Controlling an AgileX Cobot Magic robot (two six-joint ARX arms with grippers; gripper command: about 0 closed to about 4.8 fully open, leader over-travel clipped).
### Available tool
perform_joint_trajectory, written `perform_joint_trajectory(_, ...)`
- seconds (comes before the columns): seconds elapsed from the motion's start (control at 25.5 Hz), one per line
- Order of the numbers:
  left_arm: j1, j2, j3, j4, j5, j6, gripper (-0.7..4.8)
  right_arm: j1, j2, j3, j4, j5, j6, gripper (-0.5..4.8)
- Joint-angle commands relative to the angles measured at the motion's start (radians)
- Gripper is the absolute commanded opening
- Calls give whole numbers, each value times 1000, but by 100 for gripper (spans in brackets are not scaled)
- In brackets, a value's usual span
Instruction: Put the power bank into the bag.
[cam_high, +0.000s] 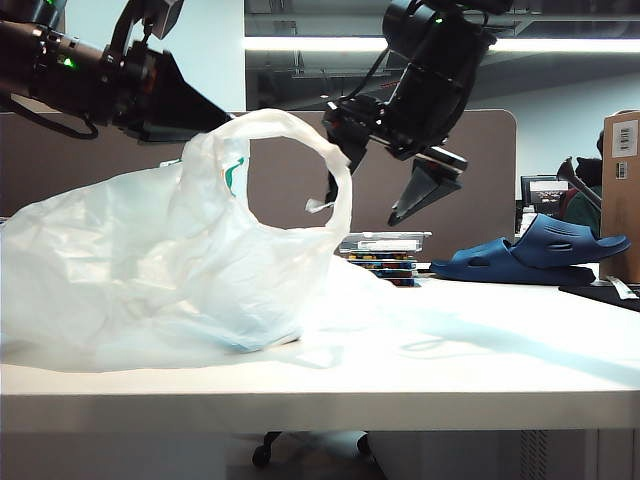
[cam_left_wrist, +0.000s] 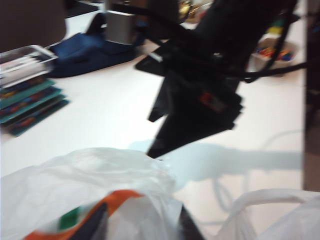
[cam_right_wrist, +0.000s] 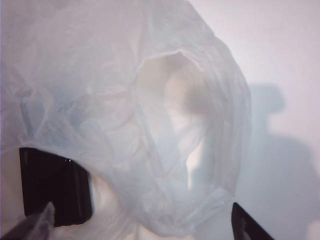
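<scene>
**Power bank lies inside the bag; right gripper hangs wide above it**

At the left of the exterior view, the left gripper (cam_high: 195, 110) is up high behind the bag (cam_high: 150, 270), its dark tip meeting the raised plastic near the base of the handle loop. Its jaws stand partly open, though the plastic hides them there; in the left wrist view crumpled white film with an orange and green print shows close to the camera.

The bag is slumped on the white table (cam_high: 480, 350), a broad translucent heap, with one loop handle (cam_high: 335, 170) standing up in an arch. In the right wrist view the power bank (cam_right_wrist: 54, 187), a flat black slab with rounded corners, lies beneath the film at the bag's mouth, so it is inside the bag, seen through the plastic.

Just right of the loop, the right gripper (cam_high: 372, 190) hangs in the air above the table, pointing down, its two dark fingers spread wide with nothing between them. One finger is close beside the loop.

Further right, at the back of the table, a stack of clear cases (cam_high: 385, 255) sits near dark blue slippers (cam_high: 535, 252). A cardboard box (cam_high: 622, 190) stands at the right edge.
</scene>
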Motion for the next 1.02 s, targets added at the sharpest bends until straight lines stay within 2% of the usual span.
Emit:
perform_joint_trajectory(0.04,1,-6,3,11,67,-84,284,-21,-26,4,-6,3,-11,479)
perform_joint_trajectory(0.12,1,-5,3,11,89,-122,307,-30,-33,4,-5,4,-16,479)
perform_joint_trajectory(0.16,1,-6,3,8,134,-153,311,-39,-42,4,-5,4,-29,479)
perform_joint_trajectory(0.27,1,-6,3,14,233,-177,311,-52,-59,4,-3,4,-34,479)
perform_joint_trajectory(0.39,2,-14,3,44,233,-179,310,-66,-81,4,-6,28,-34,479)
perform_joint_trajectory(0.59,15,-64,3,116,-11,-170,310,-98,-117,4,-9,53,-33,479)
perform_joint_trajectory(0.71,34,-113,4,160,-246,-168,310,-142,-154,4,-17,67,-33,479)
perform_joint_trajectory(0.74,43,-139,4,164,-347,-168,310,-161,-172,4,-18,68,-34,448)
perform_joint_trajectory(0.86,63,-177,3,164,-476,-168,310,-205,-207,4,-24,66,-33,372)
perform_joint_trajectory(0.94,95,-224,3,163,-594,-168,309,-253,-245,4,-35,64,-33,268)
perform_joint_trajectory(1.02,117,-249,3,163,-622,-168,308,-285,-264,4,-42,65,-33,172)
